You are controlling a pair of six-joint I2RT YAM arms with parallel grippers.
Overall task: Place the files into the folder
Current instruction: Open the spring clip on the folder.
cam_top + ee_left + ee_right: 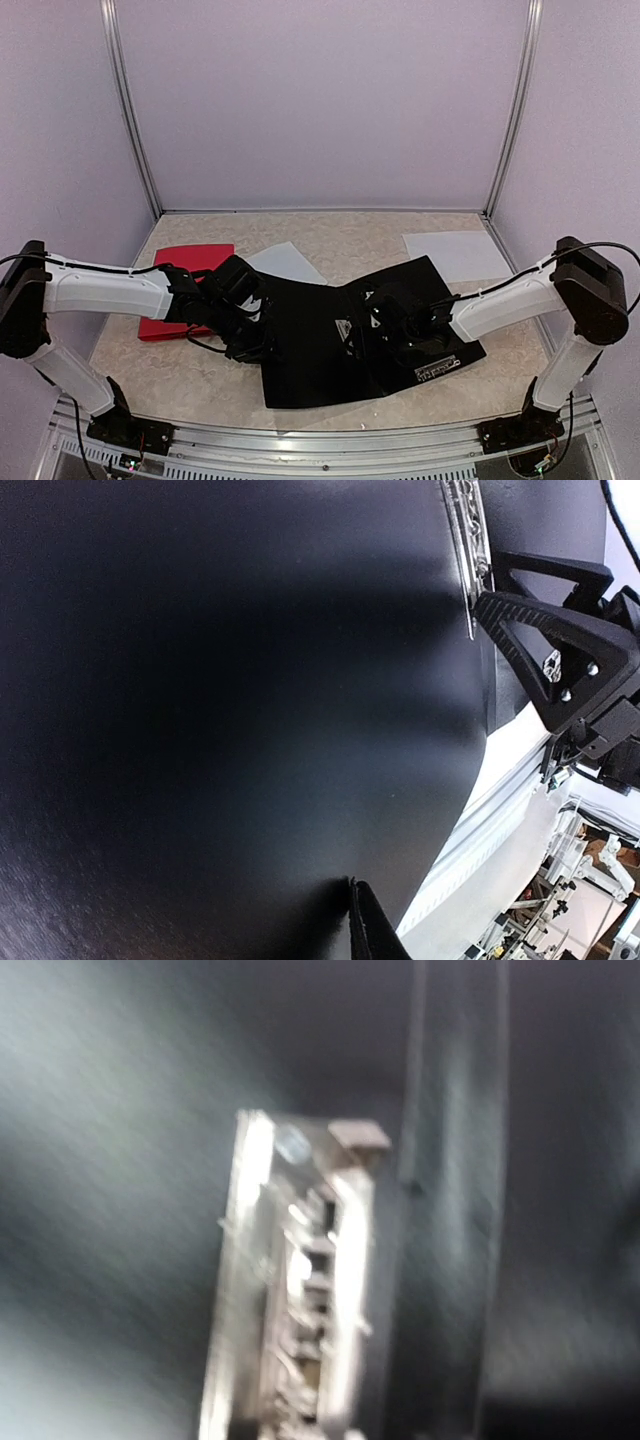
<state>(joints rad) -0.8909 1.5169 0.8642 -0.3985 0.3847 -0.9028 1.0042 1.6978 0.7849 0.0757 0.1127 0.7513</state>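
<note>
The left gripper (255,345) sat at the left edge of the black folder (330,370), which lay open on the table (180,385) near its near edge. From its own wrist camera the folder's dark cover filled almost the whole view, and only one finger (366,925) showed at the bottom against the cover's edge. Whether its jaws pinched that cover could not be told.

The right gripper (380,318) hung over the middle of the open folder, just beside the metal clip (470,550) on the spine. Seen from the left wrist, its two triangular fingers stood apart with nothing visible between them. Its own camera gave only a blurred close view of the clip.

The folder's left flap curved upward rather than lying flat.

One white sheet (290,262) lay on the table behind that flap, its near part hidden by the folder and the left arm. A second white sheet (455,255) lay well apart, toward the table's far right corner. A red folder (185,275) lay closed by the left edge, partly under the left arm.
</note>
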